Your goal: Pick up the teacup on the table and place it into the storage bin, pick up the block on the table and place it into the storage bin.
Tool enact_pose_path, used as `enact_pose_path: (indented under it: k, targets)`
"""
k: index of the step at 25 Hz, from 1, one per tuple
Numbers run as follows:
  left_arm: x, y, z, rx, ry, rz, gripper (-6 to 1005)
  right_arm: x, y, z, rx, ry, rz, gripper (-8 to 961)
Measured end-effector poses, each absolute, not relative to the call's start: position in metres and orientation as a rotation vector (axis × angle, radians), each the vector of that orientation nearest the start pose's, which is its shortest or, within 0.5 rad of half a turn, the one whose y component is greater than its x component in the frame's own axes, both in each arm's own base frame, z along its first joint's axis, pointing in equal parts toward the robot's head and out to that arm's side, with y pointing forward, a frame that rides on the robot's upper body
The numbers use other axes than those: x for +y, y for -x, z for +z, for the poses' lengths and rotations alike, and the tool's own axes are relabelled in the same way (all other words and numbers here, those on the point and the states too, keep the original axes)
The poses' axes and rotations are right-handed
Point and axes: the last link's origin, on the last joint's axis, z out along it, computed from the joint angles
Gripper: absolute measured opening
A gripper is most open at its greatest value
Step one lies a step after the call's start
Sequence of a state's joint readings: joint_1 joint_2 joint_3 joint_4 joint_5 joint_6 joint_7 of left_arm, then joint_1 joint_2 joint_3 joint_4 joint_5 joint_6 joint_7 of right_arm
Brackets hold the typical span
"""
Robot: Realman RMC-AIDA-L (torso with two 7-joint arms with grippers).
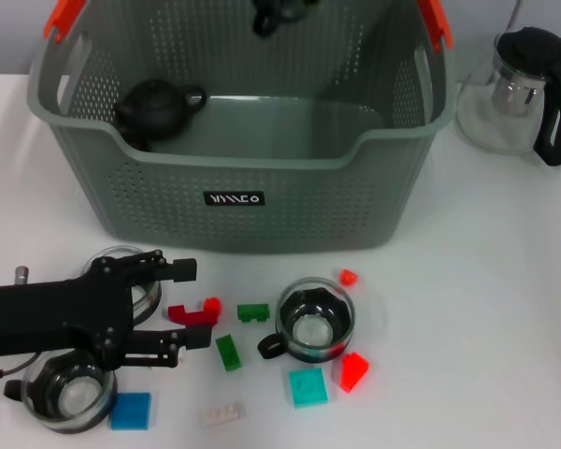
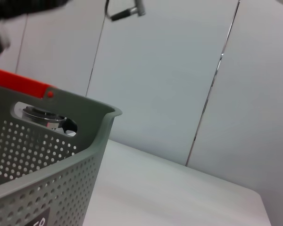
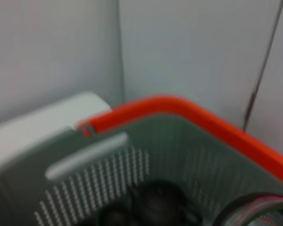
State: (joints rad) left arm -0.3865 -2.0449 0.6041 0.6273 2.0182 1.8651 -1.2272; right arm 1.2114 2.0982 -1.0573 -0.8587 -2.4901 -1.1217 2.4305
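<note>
The left gripper [image 1: 189,307] hovers over the tabletop [image 1: 467,309], its fingers wide apart and holding nothing, well above a red block [image 1: 193,312]. A glass teacup [image 1: 310,321] sits near the grey storage bin [image 1: 262,187]. The right gripper [image 1: 279,14] is over the bin, its fingers closed on a glass teacup.

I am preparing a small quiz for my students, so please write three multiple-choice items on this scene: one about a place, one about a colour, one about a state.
1. Where is the black teapot?
A. inside the storage bin
B. on the table
C. on a shelf

2. What colour is the block seen between the jaws of the left gripper in the head view?
A. blue
B. red
C. white

3. How do those jaws stand?
A. shut on a cup
B. shut on a block
C. open

Key: 1 A, it sits on the bin's floor. 2 B, the head view shows it red. 3 C, a wide gap separates them.

The right gripper hangs over the bin.
</note>
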Motion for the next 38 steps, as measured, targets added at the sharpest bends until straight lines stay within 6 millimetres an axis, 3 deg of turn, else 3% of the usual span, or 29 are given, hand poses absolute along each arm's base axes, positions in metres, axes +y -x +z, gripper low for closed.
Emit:
enact_pose_path:
  k: [6, 12, 19, 33, 38]
  targets:
    - [0.258, 0.292, 0.020, -0.565, 2.806, -0.906, 872, 0.476, -0.036, -0.066, 0.605, 2.557, -0.064, 52]
    - [0.257, 0.292, 0.018, -0.578, 2.805, -0.914, 873, 0.477, -0.061, -0.084, 0.638, 2.512, -0.112, 53]
    - [0.257, 0.291, 0.016, -0.578, 2.807, -0.918, 872, 0.472, -0.078, -0.091, 0.676, 2.514, -0.134, 53]
    - [0.258, 0.291, 0.015, -0.581, 2.803, -0.914, 873, 0.472, -0.078, -0.089, 0.674, 2.528, -0.149, 52]
    - [0.259, 0.292, 0.014, -0.586, 2.792, -0.907, 873, 0.473, -0.075, -0.088, 0.666, 2.526, -0.140, 144]
